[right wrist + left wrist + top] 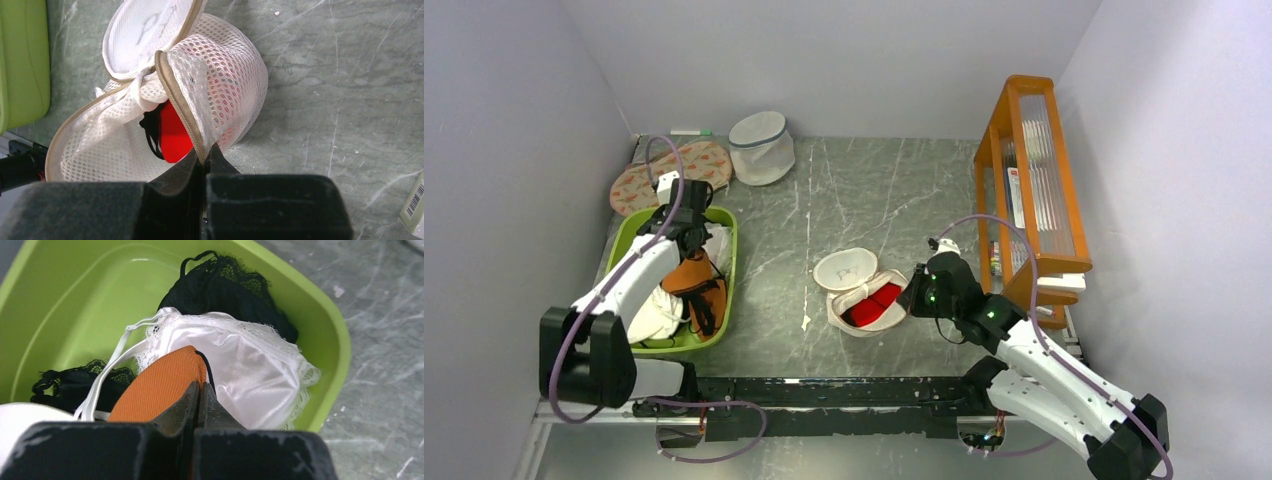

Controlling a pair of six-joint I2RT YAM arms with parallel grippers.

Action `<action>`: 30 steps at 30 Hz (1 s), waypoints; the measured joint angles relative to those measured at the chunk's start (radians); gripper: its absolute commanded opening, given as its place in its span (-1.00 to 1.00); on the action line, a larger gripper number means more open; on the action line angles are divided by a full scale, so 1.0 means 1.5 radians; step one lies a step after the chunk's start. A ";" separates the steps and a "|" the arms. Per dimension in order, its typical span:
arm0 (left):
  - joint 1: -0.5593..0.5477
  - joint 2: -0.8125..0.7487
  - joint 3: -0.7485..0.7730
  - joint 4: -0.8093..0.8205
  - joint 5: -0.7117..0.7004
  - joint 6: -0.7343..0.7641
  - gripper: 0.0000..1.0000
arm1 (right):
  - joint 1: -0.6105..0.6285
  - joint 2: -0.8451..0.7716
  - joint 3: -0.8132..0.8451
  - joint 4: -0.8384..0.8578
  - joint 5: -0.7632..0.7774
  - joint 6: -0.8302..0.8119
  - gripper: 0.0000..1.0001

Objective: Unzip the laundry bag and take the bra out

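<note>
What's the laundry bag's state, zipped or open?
Open. Lid flap is folded back off the laundry bag, the red bra shows inside, and the right pincer is shut on the unzipped rim.

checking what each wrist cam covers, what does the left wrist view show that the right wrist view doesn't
Only the left wrist view: the left gripper shut on an orange bra, with a white bra and black lace garments behind it. Only the right wrist view: the right gripper pinching the rim of the open laundry bag, with a red bra inside. Both: the green tub and the grey table.
</note>
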State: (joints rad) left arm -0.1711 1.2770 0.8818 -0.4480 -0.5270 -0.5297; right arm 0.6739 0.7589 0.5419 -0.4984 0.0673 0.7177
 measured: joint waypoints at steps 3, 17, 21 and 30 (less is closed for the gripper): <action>0.020 0.050 0.009 -0.006 0.028 -0.017 -0.69 | 0.000 0.008 0.000 0.003 0.000 -0.002 -1.00; 0.022 -0.114 0.001 0.012 0.108 0.004 0.91 | 0.000 0.001 0.009 0.002 0.001 -0.008 -0.80; 0.022 -0.210 -0.016 0.035 0.216 0.041 0.98 | 0.000 -0.006 0.009 0.000 0.000 -0.007 -0.74; 0.012 -0.251 -0.064 0.154 0.543 0.003 0.99 | 0.000 -0.016 0.004 0.001 -0.003 0.017 -0.37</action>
State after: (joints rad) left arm -0.1524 0.9012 0.7864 -0.2169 0.2882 -0.5251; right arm 0.6739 0.7349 0.5480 -0.4976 0.0624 0.7429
